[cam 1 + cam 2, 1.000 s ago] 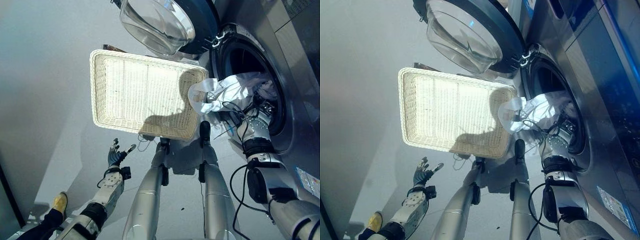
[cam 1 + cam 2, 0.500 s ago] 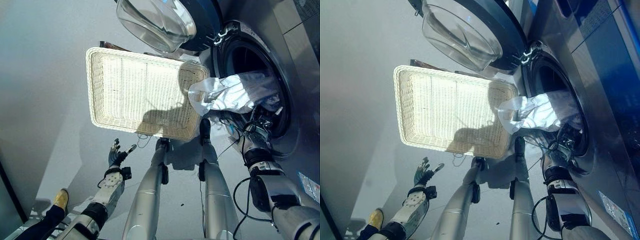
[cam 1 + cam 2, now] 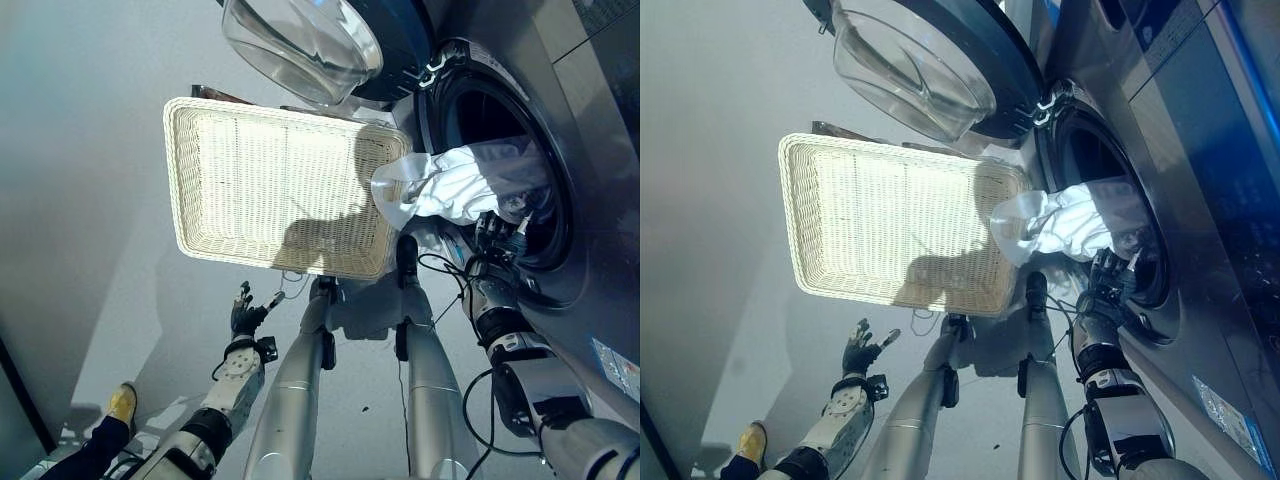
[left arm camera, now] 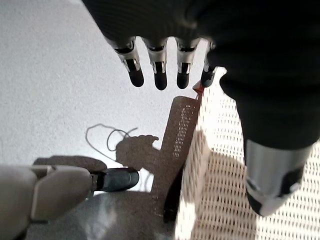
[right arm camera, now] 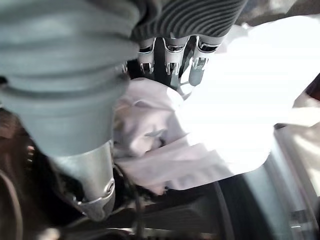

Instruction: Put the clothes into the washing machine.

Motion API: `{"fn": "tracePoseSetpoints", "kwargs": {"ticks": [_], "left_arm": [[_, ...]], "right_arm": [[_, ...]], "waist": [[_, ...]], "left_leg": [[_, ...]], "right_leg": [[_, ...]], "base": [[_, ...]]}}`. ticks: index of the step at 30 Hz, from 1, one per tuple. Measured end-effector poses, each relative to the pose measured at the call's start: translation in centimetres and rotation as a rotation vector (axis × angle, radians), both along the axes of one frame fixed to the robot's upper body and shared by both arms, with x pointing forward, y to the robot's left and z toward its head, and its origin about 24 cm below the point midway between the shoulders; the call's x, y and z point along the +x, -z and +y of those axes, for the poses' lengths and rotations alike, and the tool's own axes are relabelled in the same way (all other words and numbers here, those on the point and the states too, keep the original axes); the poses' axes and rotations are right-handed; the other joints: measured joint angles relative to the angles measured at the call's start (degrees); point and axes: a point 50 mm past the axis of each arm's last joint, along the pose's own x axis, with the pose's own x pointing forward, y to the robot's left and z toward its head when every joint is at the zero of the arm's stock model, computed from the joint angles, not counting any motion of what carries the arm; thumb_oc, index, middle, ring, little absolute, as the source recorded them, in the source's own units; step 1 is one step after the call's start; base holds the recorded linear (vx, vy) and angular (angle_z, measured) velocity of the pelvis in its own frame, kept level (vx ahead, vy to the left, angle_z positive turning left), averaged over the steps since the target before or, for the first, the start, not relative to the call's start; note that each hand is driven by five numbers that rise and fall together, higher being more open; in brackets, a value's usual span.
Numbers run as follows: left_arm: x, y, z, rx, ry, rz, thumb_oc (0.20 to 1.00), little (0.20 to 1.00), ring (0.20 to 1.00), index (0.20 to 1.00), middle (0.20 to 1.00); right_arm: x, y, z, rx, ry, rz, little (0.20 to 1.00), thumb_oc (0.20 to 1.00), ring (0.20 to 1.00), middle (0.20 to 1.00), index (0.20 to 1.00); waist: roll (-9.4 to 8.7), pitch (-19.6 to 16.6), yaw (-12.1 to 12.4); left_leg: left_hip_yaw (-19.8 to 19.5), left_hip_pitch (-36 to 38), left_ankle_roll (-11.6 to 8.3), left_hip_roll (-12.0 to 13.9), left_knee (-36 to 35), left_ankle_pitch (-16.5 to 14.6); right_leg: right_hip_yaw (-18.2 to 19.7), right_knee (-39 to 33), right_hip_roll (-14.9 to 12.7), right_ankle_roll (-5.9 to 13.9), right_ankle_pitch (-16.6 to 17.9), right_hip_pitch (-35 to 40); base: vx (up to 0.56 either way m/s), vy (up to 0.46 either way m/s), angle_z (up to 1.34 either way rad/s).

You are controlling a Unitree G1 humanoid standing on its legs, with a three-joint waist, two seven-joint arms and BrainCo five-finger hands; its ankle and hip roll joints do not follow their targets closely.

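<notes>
Spilling out of the washing machine [image 3: 560, 150] drum, the white cloth [image 3: 450, 185] drapes over the door rim onto the wicker basket [image 3: 280, 190] corner. The right hand [image 5: 170, 55], fingers straight, rests against it. The glass door [image 3: 300, 40] stands open above the basket. The left hand [image 3: 245, 315] hangs relaxed over bare floor [image 3: 90, 150].

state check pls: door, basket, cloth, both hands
washer door: swung open
washing machine: drum mouth exposed
wicker basket: on the floor, empty
white cloth: draped over the drum rim, part inside, part hanging out
left hand: open, holding nothing
right hand: at the drum mouth by the cloth, grip unclear
</notes>
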Motion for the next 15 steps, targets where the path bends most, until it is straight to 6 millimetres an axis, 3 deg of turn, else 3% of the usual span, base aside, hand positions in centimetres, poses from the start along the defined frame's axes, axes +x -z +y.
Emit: {"fn": "tracePoseSetpoints", "kwargs": {"ticks": [4,7,11,14,15], "left_arm": [[-0.1,0.0,-0.4,-0.009,-0.012,0.0,1.0,1.0,1.0,1.0,1.0],[-0.2,0.2,-1.0,-0.018,-0.012,0.006,1.0,1.0,1.0,1.0,1.0],[-0.2,0.2,-1.4,-0.024,-0.015,-0.003,1.0,1.0,1.0,1.0,1.0],[-0.2,0.2,-1.3,-0.023,-0.019,-0.002,1.0,1.0,1.0,1.0,1.0],[-0.2,0.2,-1.2,-0.022,-0.024,-0.001,1.0,1.0,1.0,1.0,1.0]], "right_arm": [[-0.9,2.7,4.0,-0.01,-0.134,0.091,1.0,1.0,1.0,1.0,1.0],[-2.8,5.9,7.4,0.028,-0.223,0.196,1.0,1.0,1.0,1.0,1.0],[-4.0,7.2,8.0,0.031,-0.228,0.224,1.0,1.0,1.0,1.0,1.0],[-3.1,5.5,7.0,-0.015,-0.205,0.145,1.0,1.0,1.0,1.0,1.0],[-2.4,4.1,6.2,-0.054,-0.192,0.095,1.0,1.0,1.0,1.0,1.0]], "waist": [[0.13,-0.2,0.0],[0.13,-0.2,0.0],[0.13,-0.2,0.1],[0.13,-0.2,0.1],[0.13,-0.2,0.1]], "left_leg": [[0.5,-0.6,-0.16,0.3,0.0,-0.1],[1.2,-0.8,-0.19,0.3,0.1,-0.2],[1.3,-0.8,-0.22,0.3,0.1,-0.2],[1.3,-0.5,-0.19,0.3,0.1,-0.2],[1.2,-0.5,-0.15,0.3,0.2,-0.1]], "right_leg": [[0.4,0.1,0.3,-0.16,-0.1,-0.9],[1.2,0.2,0.4,-0.15,0.0,-1.5],[1.3,0.3,0.4,-0.14,0.0,-1.5],[1.3,0.4,0.4,-0.12,0.1,-1.3],[1.3,0.6,0.4,-0.13,0.1,-1.3]], "base": [[0.0,0.053,-0.06],[0.02,0.059,-0.09],[0.01,0.001,-0.01],[0.01,-0.048,0.01],[0.0,-0.105,0.01]]}}
